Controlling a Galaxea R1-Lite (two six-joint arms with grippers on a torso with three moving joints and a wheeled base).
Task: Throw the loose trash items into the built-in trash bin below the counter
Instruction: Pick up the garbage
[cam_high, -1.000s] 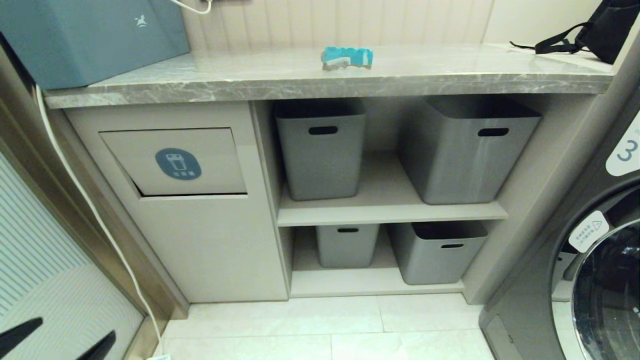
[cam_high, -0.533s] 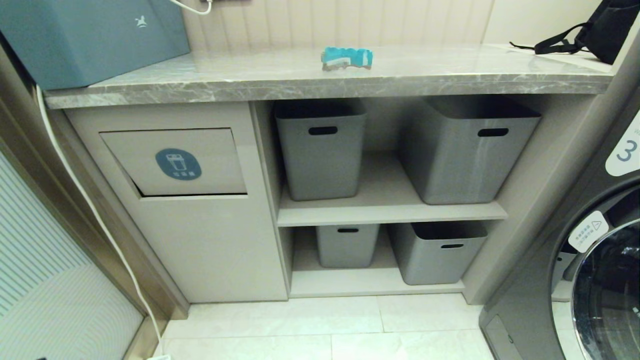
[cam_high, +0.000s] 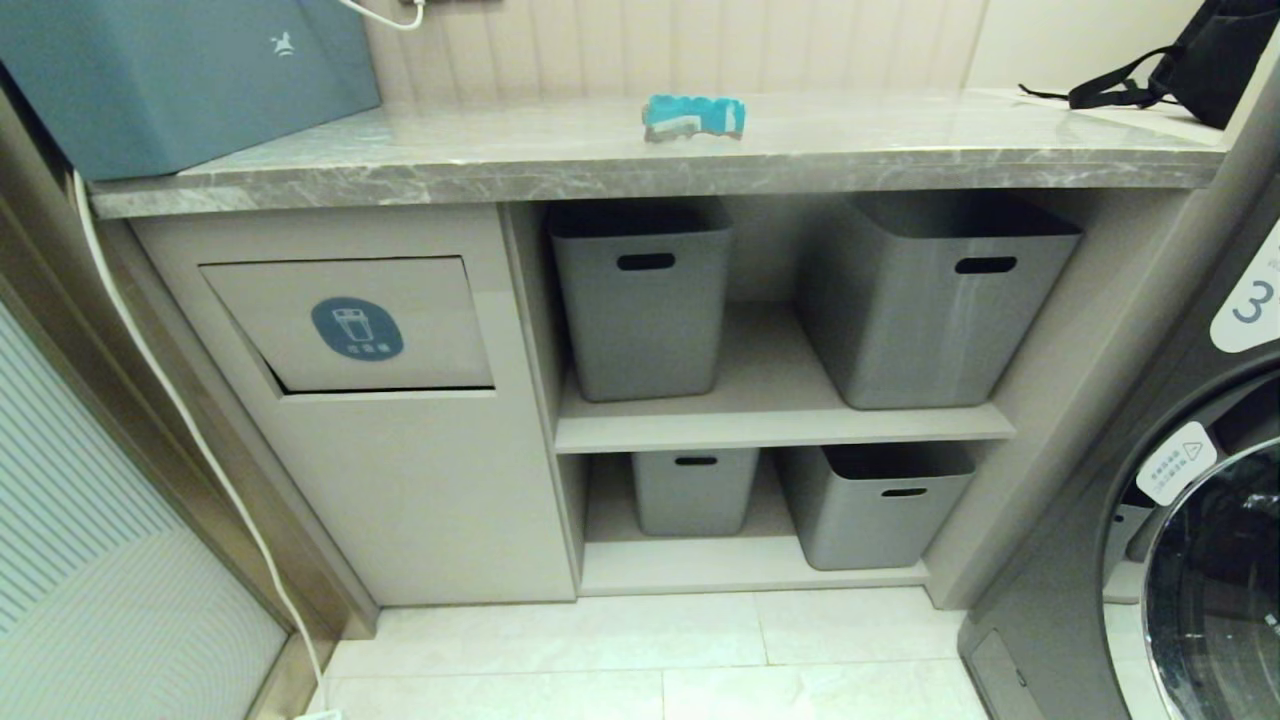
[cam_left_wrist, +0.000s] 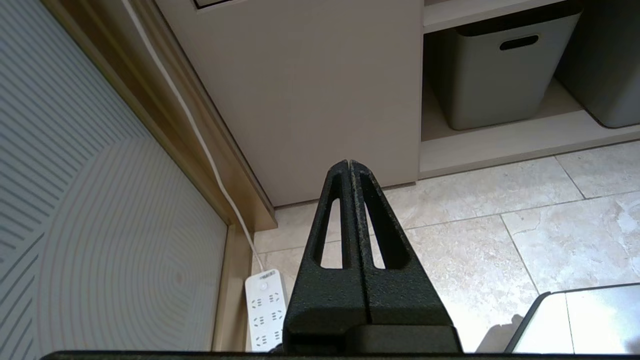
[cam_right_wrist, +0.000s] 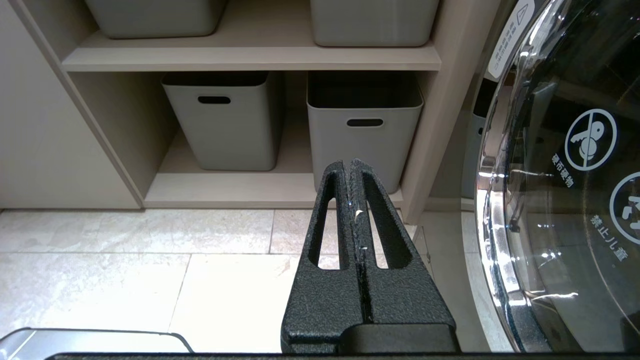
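A crumpled teal-blue trash item (cam_high: 694, 115) with a whitish edge lies on the grey marble counter (cam_high: 500, 170), near its middle. Below the counter's left end is the built-in trash bin (cam_high: 355, 325), a beige flap with a blue oval icon, its lower edge slightly ajar. Neither gripper shows in the head view. My left gripper (cam_left_wrist: 348, 162) is shut and empty, low over the floor in front of the bin cabinet's base (cam_left_wrist: 310, 90). My right gripper (cam_right_wrist: 348, 161) is shut and empty, low near the bottom shelf.
Grey handle-slot storage bins (cam_high: 643, 295) (cam_high: 935, 295) fill the shelves right of the trash bin. A large teal box (cam_high: 180, 70) sits on the counter's left end, a black bag (cam_high: 1190, 65) at its right. A washing machine (cam_high: 1200, 520) stands at right. A white cable (cam_high: 170, 400) runs to a power strip (cam_left_wrist: 266, 307) on the floor.
My left gripper's black fingers, seen spread at the lower left corner of the head view, have dropped out of that view. The trash item and flap have not moved.
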